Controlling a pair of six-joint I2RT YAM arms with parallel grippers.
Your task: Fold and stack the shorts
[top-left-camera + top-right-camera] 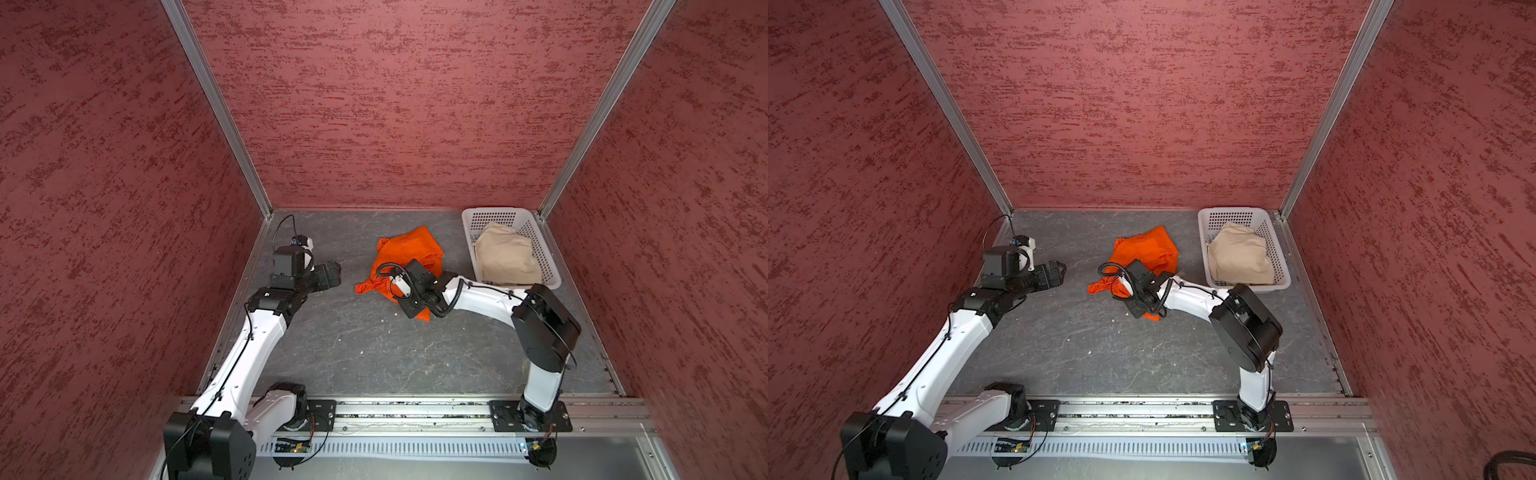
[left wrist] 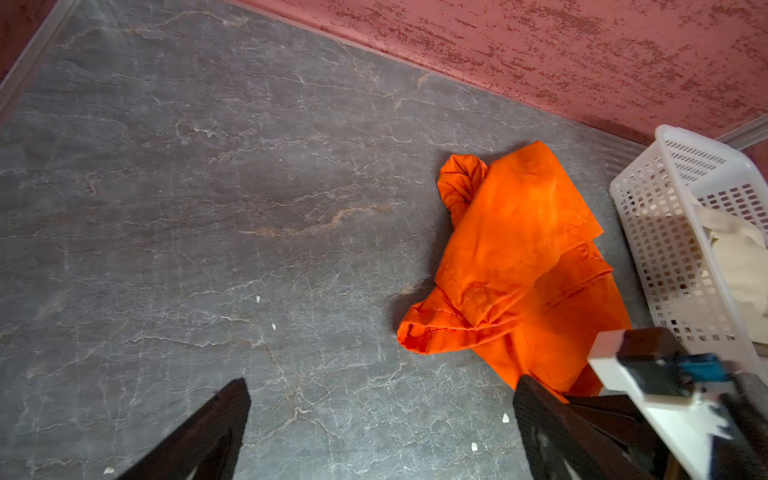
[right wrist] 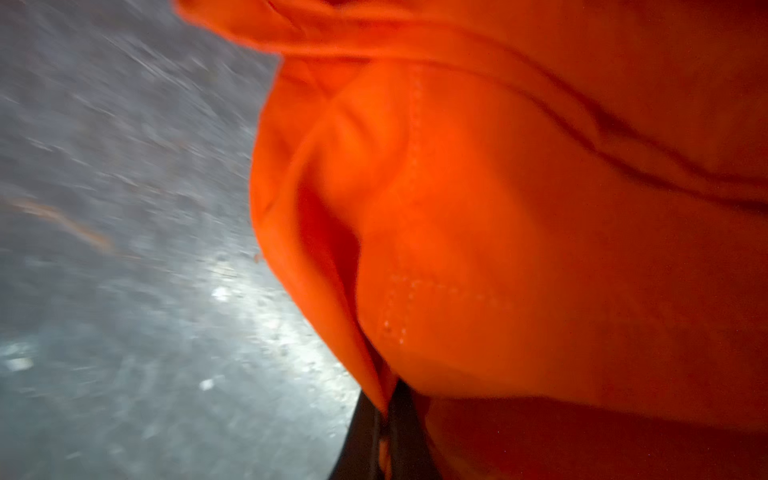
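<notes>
Crumpled orange shorts (image 1: 409,249) (image 1: 1146,249) lie in a heap on the grey table, near the centre in both top views. My right gripper (image 3: 384,411) is shut on a fold at their near edge, and orange cloth (image 3: 519,208) fills most of the blurred right wrist view. Beige shorts (image 1: 507,257) (image 1: 1239,259) lie bunched inside the white basket. My left gripper (image 1: 332,272) (image 2: 382,382) hovers open and empty over bare table, left of the orange shorts (image 2: 519,249).
The white perforated basket (image 1: 494,212) (image 2: 706,143) stands in the back right corner against the red walls. Red textured walls close in three sides. An aluminium rail (image 1: 415,409) carries both arm bases at the front. Small white crumbs (image 2: 505,418) dot the table.
</notes>
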